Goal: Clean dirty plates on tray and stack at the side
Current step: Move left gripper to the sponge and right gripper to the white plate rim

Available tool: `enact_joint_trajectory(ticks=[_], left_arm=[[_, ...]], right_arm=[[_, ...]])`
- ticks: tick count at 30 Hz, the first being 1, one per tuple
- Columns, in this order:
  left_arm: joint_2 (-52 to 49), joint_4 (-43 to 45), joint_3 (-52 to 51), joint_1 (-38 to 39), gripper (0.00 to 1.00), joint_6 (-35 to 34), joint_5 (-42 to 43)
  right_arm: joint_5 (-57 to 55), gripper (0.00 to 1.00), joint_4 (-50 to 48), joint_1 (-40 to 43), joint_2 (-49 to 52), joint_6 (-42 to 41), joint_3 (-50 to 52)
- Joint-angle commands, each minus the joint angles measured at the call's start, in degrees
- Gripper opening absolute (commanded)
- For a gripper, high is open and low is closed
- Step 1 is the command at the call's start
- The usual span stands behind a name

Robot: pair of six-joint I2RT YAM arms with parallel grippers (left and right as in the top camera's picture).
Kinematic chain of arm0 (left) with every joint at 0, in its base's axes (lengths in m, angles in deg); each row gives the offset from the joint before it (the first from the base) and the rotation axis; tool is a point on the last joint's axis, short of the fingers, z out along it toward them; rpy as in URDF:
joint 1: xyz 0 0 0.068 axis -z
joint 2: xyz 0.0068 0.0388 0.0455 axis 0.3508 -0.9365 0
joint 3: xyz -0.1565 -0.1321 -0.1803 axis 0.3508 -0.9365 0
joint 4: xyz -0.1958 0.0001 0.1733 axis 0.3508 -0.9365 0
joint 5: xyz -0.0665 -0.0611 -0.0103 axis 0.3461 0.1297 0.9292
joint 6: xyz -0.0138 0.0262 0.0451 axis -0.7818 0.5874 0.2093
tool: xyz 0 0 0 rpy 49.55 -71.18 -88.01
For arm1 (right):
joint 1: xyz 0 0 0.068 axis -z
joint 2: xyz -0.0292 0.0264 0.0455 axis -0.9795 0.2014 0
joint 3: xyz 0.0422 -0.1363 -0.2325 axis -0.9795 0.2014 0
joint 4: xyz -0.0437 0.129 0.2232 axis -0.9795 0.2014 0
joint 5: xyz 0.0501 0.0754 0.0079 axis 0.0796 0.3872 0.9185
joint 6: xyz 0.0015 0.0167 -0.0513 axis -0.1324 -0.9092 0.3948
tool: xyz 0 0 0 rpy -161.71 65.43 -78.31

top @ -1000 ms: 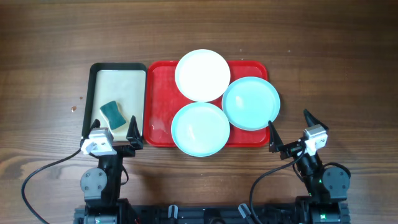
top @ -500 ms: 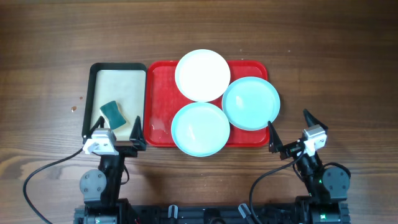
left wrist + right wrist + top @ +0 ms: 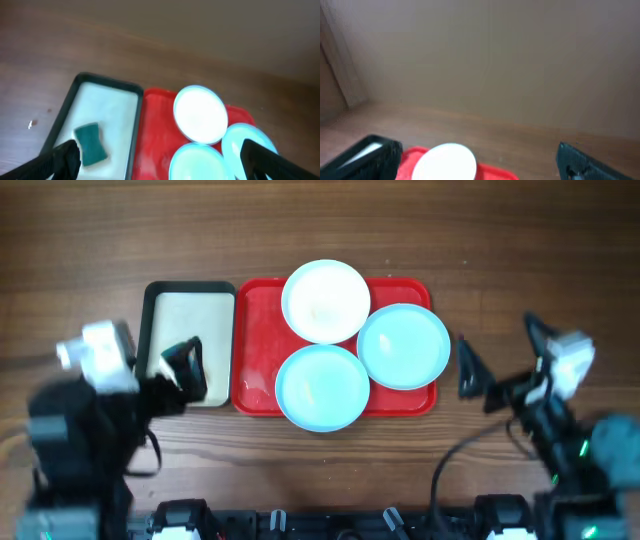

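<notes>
Three plates lie on the red tray (image 3: 255, 350): a white one (image 3: 325, 301) at the back, a pale blue one (image 3: 403, 346) at the right and a pale blue one (image 3: 322, 387) at the front. My left gripper (image 3: 168, 375) is open and empty, raised over the front of the cream tray, left of the plates. My right gripper (image 3: 500, 360) is open and empty, above the table right of the red tray. The left wrist view shows the open jaws (image 3: 160, 167), the white plate (image 3: 200, 112) and both blue plates (image 3: 200, 162) (image 3: 245, 140). The right wrist view shows open jaws (image 3: 475, 165) and the white plate (image 3: 445, 162).
A black-rimmed cream tray (image 3: 190, 305) stands left of the red tray. A green sponge (image 3: 91, 144) lies in it, hidden under my left arm in the overhead view. Bare wooden table surrounds both trays.
Both arms have lifted from their low rest at the front edge. The left gripper moved up over the cream tray and covers the sponge; the right rose and shifted right.
</notes>
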Motion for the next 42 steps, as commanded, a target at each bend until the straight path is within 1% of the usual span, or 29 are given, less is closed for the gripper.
enact_joint_trajectory(ticks=[1,3,5,6,7,8,9,10,11,12,14,15,17,18,22,24,25,28,31,33,42], left_arm=[[-17.0,-9.9,14.3,0.2,1.00,3.9,-0.8],[-23.4,-11.7,17.7,0.2,1.00,3.8,-0.8],[-28.0,-11.8,17.8,0.2,1.00,3.7,-0.5],[-29.6,-11.8,17.8,0.2,1.00,3.8,-0.5],[-31.3,-11.6,17.8,0.2,1.00,3.8,-0.7],[-32.9,-11.6,17.8,0.2,1.00,3.8,-0.8],[-35.0,-11.9,17.8,0.0,1.00,3.4,-0.9],[-36.5,-12.2,17.8,-0.2,1.00,2.5,-1.4],[-38.2,-12.8,17.8,-0.6,0.99,-0.3,-4.2],[-40.2,-13.4,17.8,-1.3,0.92,-3.8,-8.3],[-42.7,-13.7,17.6,-2.1,0.84,-7.9,-13.1],[-44.0,-13.4,17.3,-2.6,0.81,-9.6,-14.4],[-45.9,-12.2,16.9,-3.4,0.80,-10.0,-14.6],[-46.9,-11.7,16.8,-3.8,0.80,-10.0,-14.6],[-49.5,-10.9,16.8,-4.6,0.79,-9.3,-14.6],[-50.4,-10.8,16.8,-4.6,0.76,-7.6,-14.6],[-50.5,-10.6,16.8,-4.7,0.69,-6.7,-14.6],[-50.6,-10.0,16.8,-4.6,0.63,-5.4,-14.8],[-50.6,-9.6,16.8,-4.6,0.61,-5.4,-14.8],[-50.6,-9.6,16.8,-4.6,0.61,-5.4,-14.8],[-50.6,-7.6,14.1,-4.6,0.60,-5.5,-15.3]], right_arm=[[5.0,1.00,13.6,-0.2,18.8,-0.5,-18.7],[5.3,1.00,25.6,-0.2,30.5,-0.4,-30.7],[5.8,1.00,34.0,-0.2,41.9,0.2,-40.5],[5.8,1.00,35.1,-0.2,45.9,-0.2,-43.2],[7.0,1.00,35.5,-0.2,49.9,-2.4,-45.4],[8.7,1.00,35.2,-0.2,52.9,-3.2,-46.1],[13.0,1.00,34.3,-0.2,56.4,-3.0,-46.1],[16.2,0.91,34.0,-0.2,59.0,-3.1,-46.1],[16.9,0.73,34.0,-0.6,62.0,-3.8,-46.1],[14.1,0.68,34.2,-1.6,64.8,-3.6,-46.1],[4.2,0.65,34.5,-4.5,68.9,-3.5,-46.1],[0.6,0.65,34.4,-6.0,70.6,-3.3,-46.1],[-5.0,0.58,33.0,-9.9,74.5,-1.4,-46.1],[-7.2,0.57,31.7,-11.4,76.2,-1.5,-46.1],[-12.1,0.56,25.4,-15.6,82.9,-1.5,-46.1],[-12.2,0.52,23.0,-16.4,86.3,-1.5,-46.1],[-12.2,0.49,22.2,-16.4,87.3,-1.6,-46.1],[-12.2,0.46,20.2,-16.4,90.1,-1.8,-46.0],[-11.6,0.28,18.4,-16.4,91.6,-3.0,-46.0],[-9.4,0.22,17.2,-16.4,92.0,-4.0,-45.8],[-9.3,0.21,15.6,-17.6,93.5,-4.1,-45.0]])
